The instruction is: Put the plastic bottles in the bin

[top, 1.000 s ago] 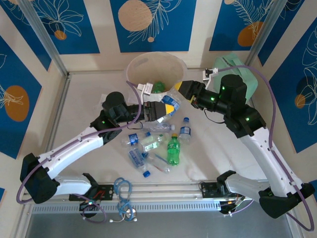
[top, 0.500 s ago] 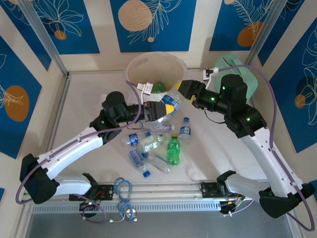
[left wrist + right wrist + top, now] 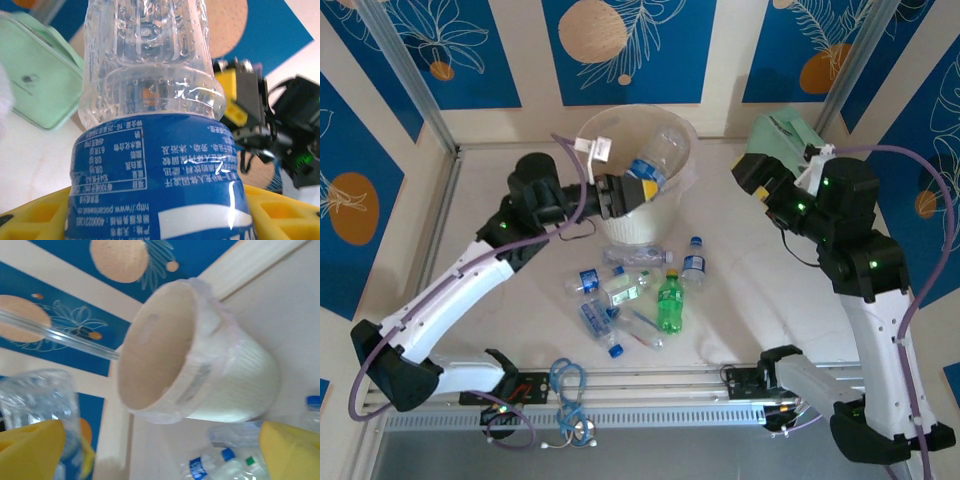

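- left gripper (image 3: 623,192) pinches a clear blue-label bottle (image 3: 658,158) above the bin (image 3: 588,128); get it wholly inside the rim before letting go.
- right gripper (image 3: 752,172) spread wide, empty, near the mint green case (image 3: 790,135).
- loose bottles (image 3: 620,290) lie on the table (image 3: 500,200) before the bin.

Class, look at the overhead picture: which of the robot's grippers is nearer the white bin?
Left. The left gripper holds a bottle over the bin; the right gripper hangs off to the bin's right, by the green case.
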Robot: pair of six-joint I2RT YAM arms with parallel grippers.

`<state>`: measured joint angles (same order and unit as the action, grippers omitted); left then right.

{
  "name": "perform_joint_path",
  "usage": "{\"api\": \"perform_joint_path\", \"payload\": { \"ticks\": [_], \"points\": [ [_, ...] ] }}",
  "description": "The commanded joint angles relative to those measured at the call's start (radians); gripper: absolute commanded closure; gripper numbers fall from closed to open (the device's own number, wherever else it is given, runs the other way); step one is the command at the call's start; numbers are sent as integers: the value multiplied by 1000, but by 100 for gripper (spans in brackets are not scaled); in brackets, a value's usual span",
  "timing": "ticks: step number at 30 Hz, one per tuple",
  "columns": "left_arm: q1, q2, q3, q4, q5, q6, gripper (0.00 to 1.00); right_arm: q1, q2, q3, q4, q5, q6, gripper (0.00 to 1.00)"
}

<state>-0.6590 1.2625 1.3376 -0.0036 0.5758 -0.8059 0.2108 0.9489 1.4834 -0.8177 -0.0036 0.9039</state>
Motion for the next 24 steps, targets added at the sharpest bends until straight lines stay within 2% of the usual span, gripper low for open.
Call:
{"api": "perform_joint_path", "payload": {
  "ticks": [1, 4, 8, 12, 17, 19, 24],
  "points": [
    [65, 48, 139, -224, -82, 140, 41, -41, -20, -35, -116, -11, -38, 2],
    [120, 144, 271, -392, -138, 218, 41, -56, -47, -103, -120, -30, -28, 2],
    [150, 277, 434, -577, -224, 307, 42, -61, -79, -173, -130, -33, -14, 3],
    [160, 369, 520, -659, -302, 384, 41, -66, -112, -227, -145, -30, -11, 3],
    [168, 450, 587, -718, -346, 435, 41, -76, -136, -283, -168, -32, -16, 3],
    [168, 472, 613, -745, -364, 450, 38, -78, -138, -300, -175, -36, -20, 3],
    [168, 474, 622, -752, -411, 467, 24, -83, -138, -334, -179, -41, -21, 3]
  ]
}}
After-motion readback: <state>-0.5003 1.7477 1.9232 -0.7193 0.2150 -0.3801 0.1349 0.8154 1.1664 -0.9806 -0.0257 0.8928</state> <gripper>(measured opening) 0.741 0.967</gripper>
